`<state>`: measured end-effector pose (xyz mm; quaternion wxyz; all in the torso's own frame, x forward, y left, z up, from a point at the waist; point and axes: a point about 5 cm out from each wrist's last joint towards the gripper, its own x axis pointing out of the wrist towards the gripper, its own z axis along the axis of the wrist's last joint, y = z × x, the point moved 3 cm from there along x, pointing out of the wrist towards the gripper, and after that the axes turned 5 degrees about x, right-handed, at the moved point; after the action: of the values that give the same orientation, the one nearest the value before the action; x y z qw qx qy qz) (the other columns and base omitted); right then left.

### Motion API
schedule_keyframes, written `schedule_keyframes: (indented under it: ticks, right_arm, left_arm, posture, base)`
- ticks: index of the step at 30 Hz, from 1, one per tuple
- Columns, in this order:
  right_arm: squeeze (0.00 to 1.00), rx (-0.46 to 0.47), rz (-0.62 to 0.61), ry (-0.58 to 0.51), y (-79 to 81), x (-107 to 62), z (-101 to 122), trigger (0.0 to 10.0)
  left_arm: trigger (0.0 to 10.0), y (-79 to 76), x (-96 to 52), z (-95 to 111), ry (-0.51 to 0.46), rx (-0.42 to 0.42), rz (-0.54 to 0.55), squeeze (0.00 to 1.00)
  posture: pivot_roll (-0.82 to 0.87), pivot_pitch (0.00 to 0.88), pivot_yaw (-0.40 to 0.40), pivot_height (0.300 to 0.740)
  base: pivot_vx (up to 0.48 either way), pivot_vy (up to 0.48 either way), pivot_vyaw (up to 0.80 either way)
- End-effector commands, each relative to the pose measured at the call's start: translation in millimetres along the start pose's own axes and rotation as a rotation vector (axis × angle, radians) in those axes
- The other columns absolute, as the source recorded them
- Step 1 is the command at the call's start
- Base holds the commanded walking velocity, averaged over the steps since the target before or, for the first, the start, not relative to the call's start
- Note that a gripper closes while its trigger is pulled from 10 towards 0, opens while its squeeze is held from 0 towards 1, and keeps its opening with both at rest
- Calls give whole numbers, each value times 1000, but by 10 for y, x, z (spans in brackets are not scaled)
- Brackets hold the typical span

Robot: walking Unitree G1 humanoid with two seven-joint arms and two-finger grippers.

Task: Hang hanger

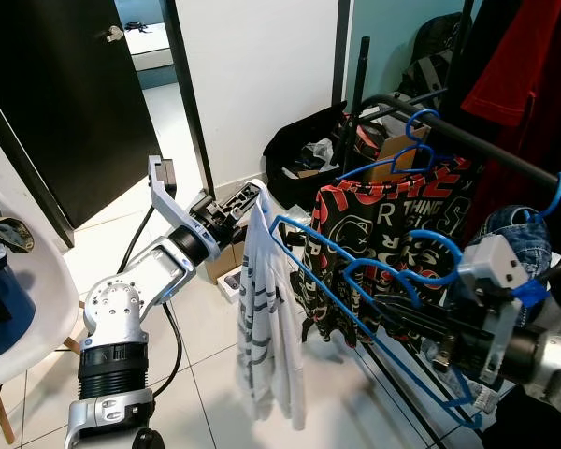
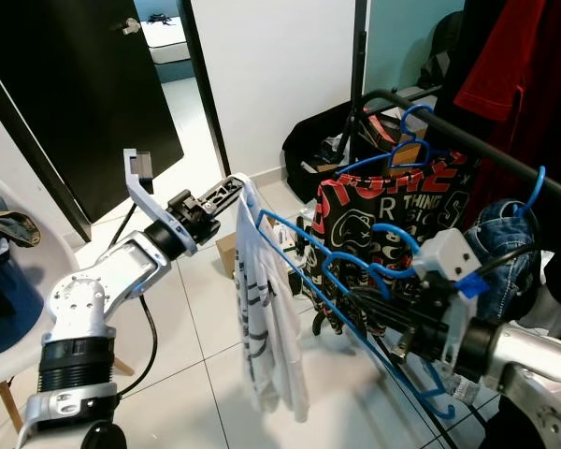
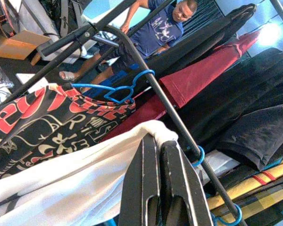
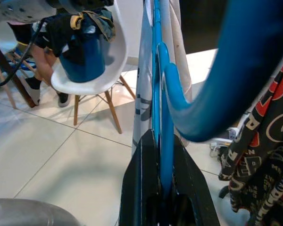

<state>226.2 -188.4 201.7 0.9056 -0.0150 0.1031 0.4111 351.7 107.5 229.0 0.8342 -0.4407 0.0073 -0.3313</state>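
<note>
1. Midway before the clothes rack (image 1: 505,154), a blue hanger (image 1: 355,323) beside a white garment (image 1: 266,309) is held up.
2. Its near end is clamped by the right gripper (image 4: 162,155).
3. The garment's far corner is pinched by the left gripper (image 1: 246,201).

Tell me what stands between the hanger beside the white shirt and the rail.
No solid thing does. The blue hanger, shut in the right gripper, has its hook below and in front of the black rail. The black printed shirt already hangs on the rail stretch just behind it.
</note>
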Motion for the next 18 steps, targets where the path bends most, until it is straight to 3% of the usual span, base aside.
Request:
schedule_keyframes:
  ticks: [1,12,18]
  right_arm:
    - [0,-7,13,-11,14,-24,26,10000]
    - [0,0,52,-6,88,-245,21,10000]
    - [0,-8,58,-32,104,-230,68,10000]
  left_arm:
    - [10000,-19,-21,10,-6,8,-5,0]
    - [10000,-1,-25,14,-5,4,3,0]
    - [10000,-29,-17,-13,6,-8,-10,0]
  posture:
    - [-45,0,101,740]
    - [-47,0,105,740]
    - [-47,0,105,740]
  base:
    - [0,0,0]
    - [0,0,0]
    - [0,0,0]
